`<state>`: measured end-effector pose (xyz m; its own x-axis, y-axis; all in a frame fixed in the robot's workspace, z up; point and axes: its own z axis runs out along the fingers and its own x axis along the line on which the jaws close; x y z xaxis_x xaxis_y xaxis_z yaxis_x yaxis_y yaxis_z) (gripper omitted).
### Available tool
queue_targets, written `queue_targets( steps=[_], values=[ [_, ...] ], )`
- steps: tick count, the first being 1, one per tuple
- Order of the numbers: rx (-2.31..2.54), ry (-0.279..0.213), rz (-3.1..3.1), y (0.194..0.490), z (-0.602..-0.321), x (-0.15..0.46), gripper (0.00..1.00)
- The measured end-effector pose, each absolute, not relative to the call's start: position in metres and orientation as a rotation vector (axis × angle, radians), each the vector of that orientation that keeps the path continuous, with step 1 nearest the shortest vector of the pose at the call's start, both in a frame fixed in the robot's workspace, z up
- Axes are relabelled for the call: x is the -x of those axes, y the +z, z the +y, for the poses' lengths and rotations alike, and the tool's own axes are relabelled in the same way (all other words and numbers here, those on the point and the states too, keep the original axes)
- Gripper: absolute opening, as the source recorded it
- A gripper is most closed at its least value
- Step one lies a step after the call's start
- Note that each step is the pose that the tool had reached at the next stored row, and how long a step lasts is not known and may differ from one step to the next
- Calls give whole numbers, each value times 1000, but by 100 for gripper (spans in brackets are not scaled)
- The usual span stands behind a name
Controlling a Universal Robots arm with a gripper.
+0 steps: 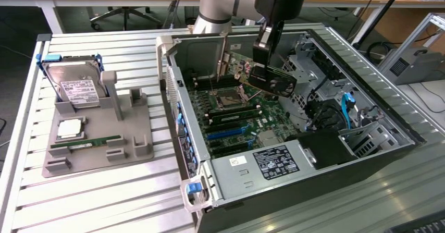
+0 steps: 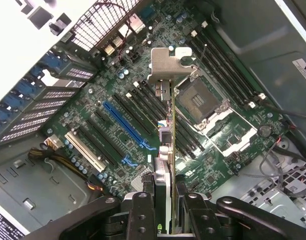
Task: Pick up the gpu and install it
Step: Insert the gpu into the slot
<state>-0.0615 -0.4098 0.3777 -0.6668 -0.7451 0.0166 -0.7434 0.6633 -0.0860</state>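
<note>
Green flat gpu (image 1: 259, 75) with silver bracket, clamped in black jaws (image 2: 164, 200), above motherboard (image 2: 142, 125)

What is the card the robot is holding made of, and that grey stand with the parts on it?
The gpu, held in the gripper over the open case, looks like green circuit board with a shiny bare-metal end bracket; the black cooler is probably plastic. The grey stand looks like matte moulded or printed plastic: one even colour, dull, no shine.
</note>
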Motion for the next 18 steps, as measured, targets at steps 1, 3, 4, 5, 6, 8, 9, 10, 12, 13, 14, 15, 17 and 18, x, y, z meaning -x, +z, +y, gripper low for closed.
queue_targets(
  steps=[1,3,4,5,6,8,9,10,12,13,14,15,17,18],
  values=[
    [1278,-133,2845,378,-410,61,27],
    [1286,-134,2841,378,-410,61,27],
    [1292,-133,2838,378,-410,61,27],
    [1296,-134,2836,378,-410,61,27],
    [1300,-134,2834,378,-410,61,27],
    [1307,-134,2831,378,-410,61,27],
    [1310,-134,2829,378,-410,61,27],
    [1313,-134,2828,378,-410,61,27],
    [1319,-134,2825,378,-410,61,27],
    [1321,-134,2824,378,-410,61,27],
    [1324,-134,2822,378,-410,61,27],
    [1327,-133,2821,378,-410,61,27],
    [1334,-133,2817,377,-410,61,27],
    [1338,-133,2815,377,-410,61,27]
  ],
)
